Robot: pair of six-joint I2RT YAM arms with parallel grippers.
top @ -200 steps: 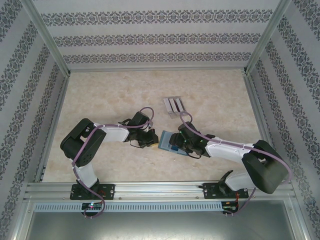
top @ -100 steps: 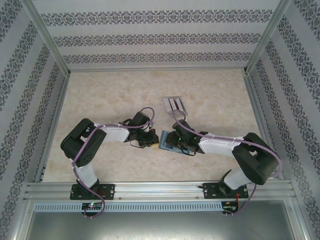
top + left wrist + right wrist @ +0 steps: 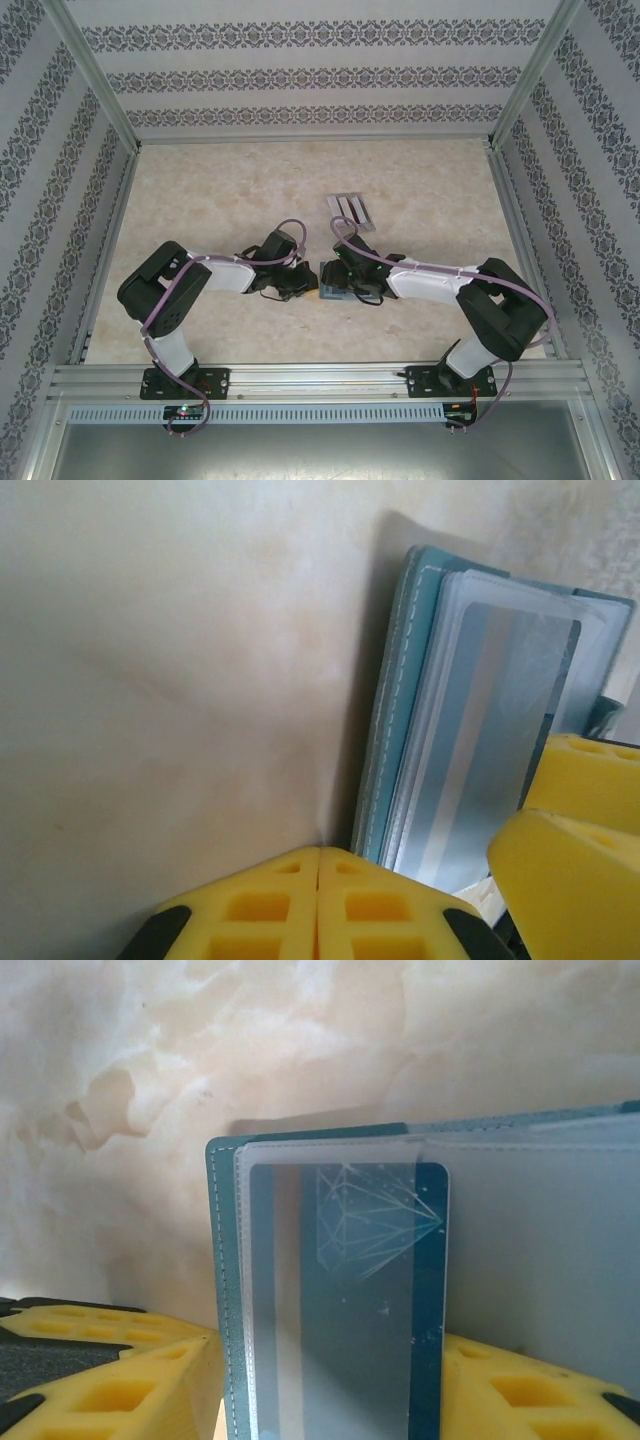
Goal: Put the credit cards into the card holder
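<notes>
card holder [image 3: 395,680] lies open on the counter [image 3: 220,190] between my two arms, one card [image 3: 345,1290] seated in its clear sleeve [image 3: 425,780]. I judge it light, floppy at the fold, with slick plastic; it will skate unless pinned by the stitched teal cover. The loose credit cards [image 3: 350,211] sit well apart, farther out: thin, stiff and flat down, so I'd lift one by a short edge. The left pincer [image 3: 318,880] is closed on nothing, tips just beside the holder's edge. The right pincer [image 3: 330,1360] has fingers apart flanking the sleeve; I can't tell if they bear on it.
</notes>
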